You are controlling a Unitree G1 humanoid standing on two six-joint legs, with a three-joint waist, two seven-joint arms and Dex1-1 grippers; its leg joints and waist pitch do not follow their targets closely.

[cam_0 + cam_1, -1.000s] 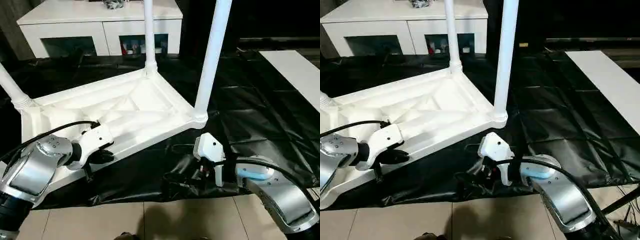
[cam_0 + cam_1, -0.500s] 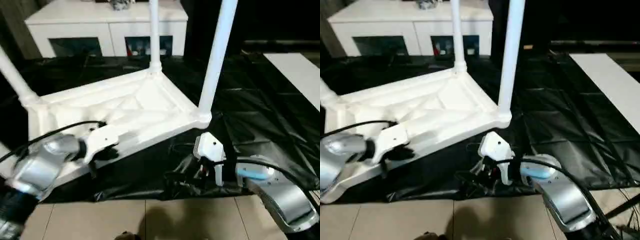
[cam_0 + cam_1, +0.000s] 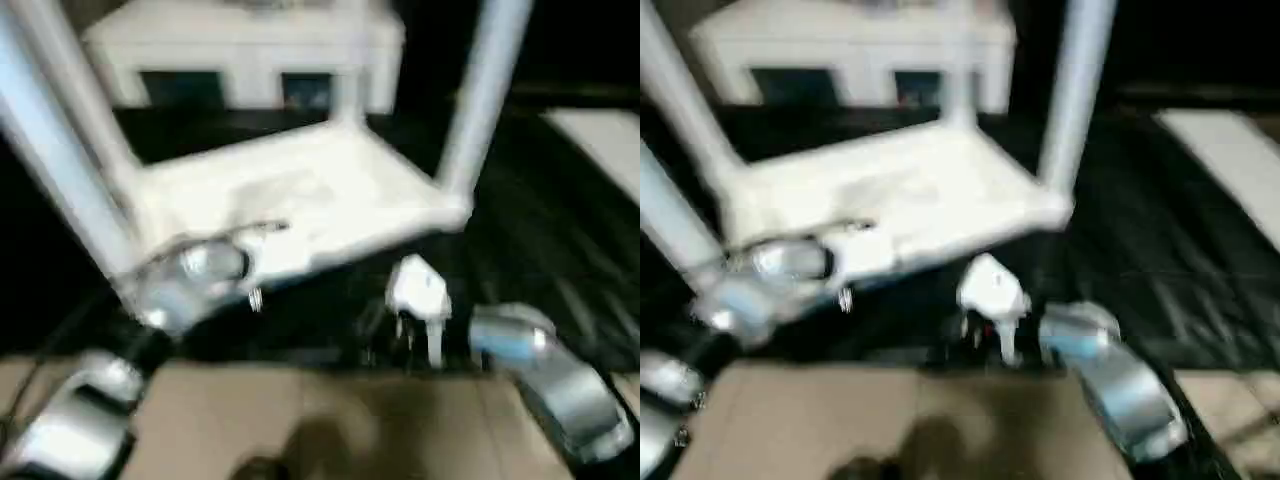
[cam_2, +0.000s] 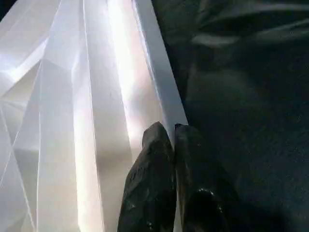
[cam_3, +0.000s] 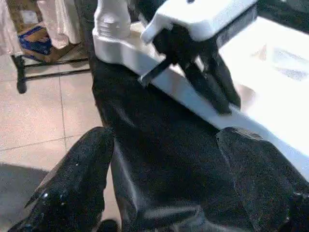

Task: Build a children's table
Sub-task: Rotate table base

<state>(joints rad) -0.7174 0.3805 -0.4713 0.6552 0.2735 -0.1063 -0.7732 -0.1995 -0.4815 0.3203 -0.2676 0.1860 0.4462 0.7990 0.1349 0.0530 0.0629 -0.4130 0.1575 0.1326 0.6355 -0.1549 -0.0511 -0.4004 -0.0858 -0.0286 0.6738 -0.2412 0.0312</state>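
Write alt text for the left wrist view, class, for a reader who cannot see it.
The left gripper, its two black fingers shut together, rests its tips at the rim of the upturned white tabletop. The ribbed underside spreads to one side of the rim; a black sheet covers the work table on the other.

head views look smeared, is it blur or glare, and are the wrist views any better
Both eye views: motion blur, smearing the tabletop, legs and cabinet. Left wrist view: sharp, with bright glare across the ribbed underside beside the shut left gripper. Right wrist view: mostly sharp, with the open right gripper's fingers soft up close.
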